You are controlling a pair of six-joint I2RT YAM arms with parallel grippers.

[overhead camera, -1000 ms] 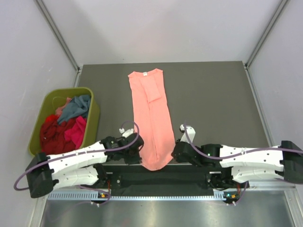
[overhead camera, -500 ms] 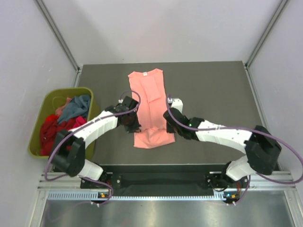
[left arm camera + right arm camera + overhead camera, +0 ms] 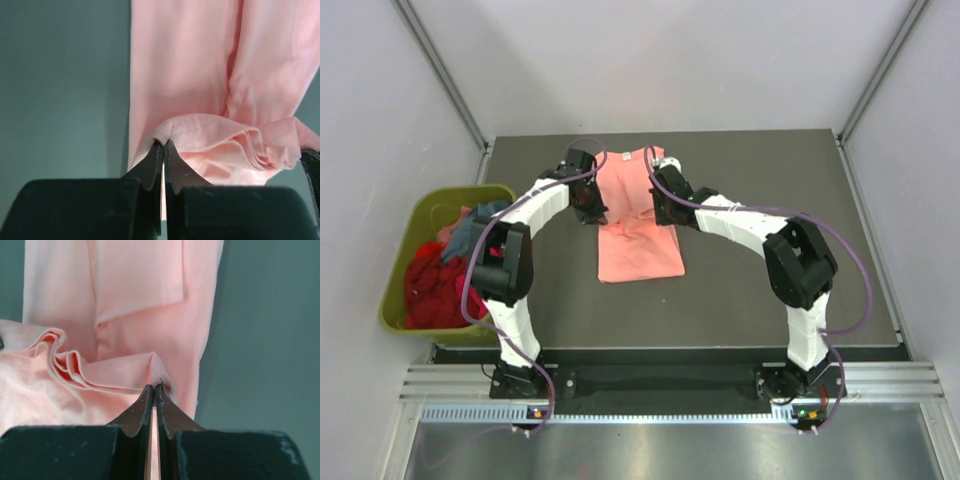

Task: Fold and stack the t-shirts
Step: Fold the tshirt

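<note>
Left claw and right claw reaching far forward, side by side, each pinched tight on the salmon-pink t-shirt

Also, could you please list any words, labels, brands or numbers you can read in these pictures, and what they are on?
None: no lettering shows on the shirt, the bin or the table in any view.

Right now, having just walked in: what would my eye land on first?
The large salmon-pink cloth t-shirt on the dark table, folded over, the left gripper and right gripper each shut on a corner of the fold. Next, the olive-green plastic bin at the table's left, holding red and teal shirts.
</note>
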